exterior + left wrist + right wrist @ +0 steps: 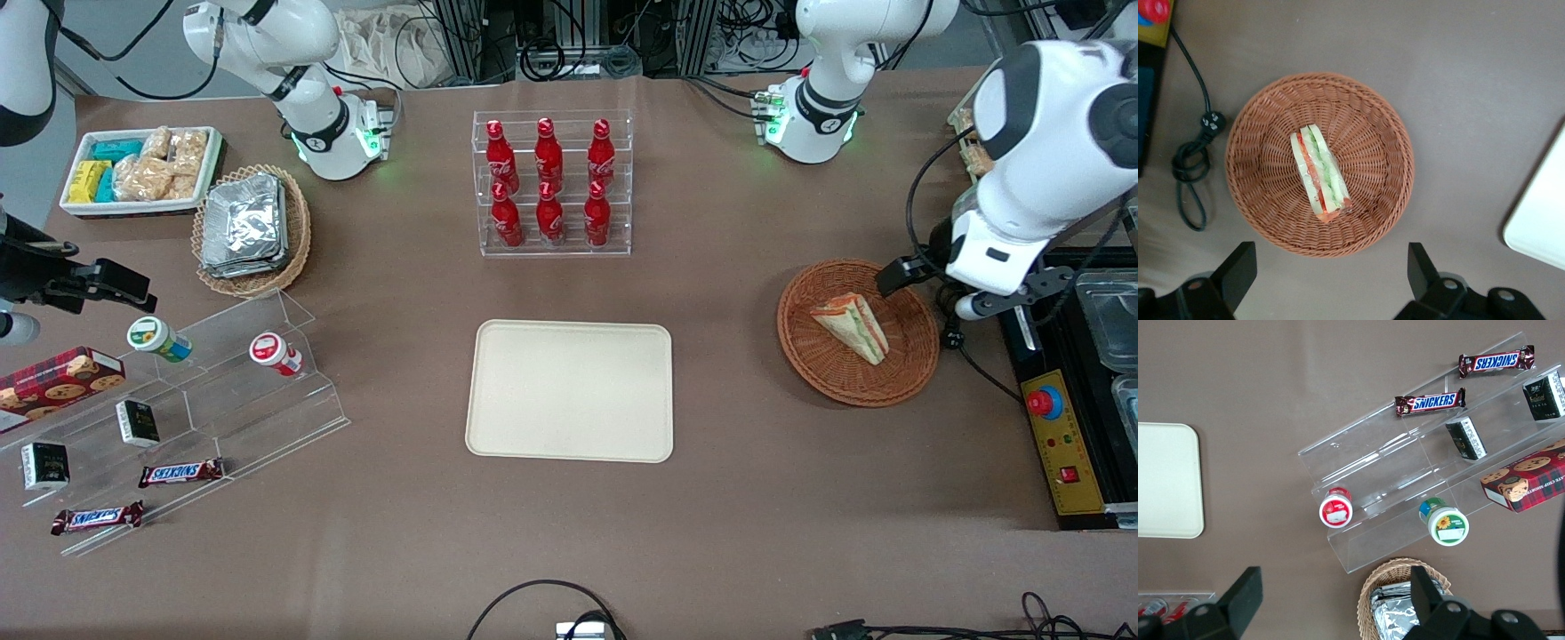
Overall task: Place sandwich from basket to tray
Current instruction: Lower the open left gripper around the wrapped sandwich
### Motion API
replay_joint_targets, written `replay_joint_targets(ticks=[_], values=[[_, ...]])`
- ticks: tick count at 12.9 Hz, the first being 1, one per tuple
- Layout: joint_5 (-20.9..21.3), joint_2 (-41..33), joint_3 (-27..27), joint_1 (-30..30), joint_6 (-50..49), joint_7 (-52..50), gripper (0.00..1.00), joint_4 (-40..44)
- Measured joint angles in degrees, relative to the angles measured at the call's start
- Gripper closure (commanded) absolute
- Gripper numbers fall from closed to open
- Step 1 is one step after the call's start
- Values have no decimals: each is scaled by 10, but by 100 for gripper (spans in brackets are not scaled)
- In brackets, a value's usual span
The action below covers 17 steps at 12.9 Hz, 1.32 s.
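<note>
White bread makes up the sandwich (1319,175), a small triangular wedge whose cut side shows stripes of green, orange and red filling between the slices. It lies in the middle of the basket (907,356), a round, shallow bowl of reddish-brown woven wicker (the weave runs in rings up to a thick rim). The basket sits on the brown table toward the working arm's end, well apart from the tray (569,391), a flat cream-beige rectangle with rounded corners and a low rim, which has nothing on it. The gripper (1331,280) hangs above the basket's edge with its jaws spread wide, the two dark fingers (1238,267) holding nothing, clear of the sandwich
</note>
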Motion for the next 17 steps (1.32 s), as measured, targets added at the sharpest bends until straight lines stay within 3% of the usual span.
replay_joint_targets(ticks=[4,8,17], values=[[42,-4,-1,0,94,-104,0,-93],[47,-4,-1,0,187,-145,0,-175],[47,65,-1,0,284,-150,0,-212]])
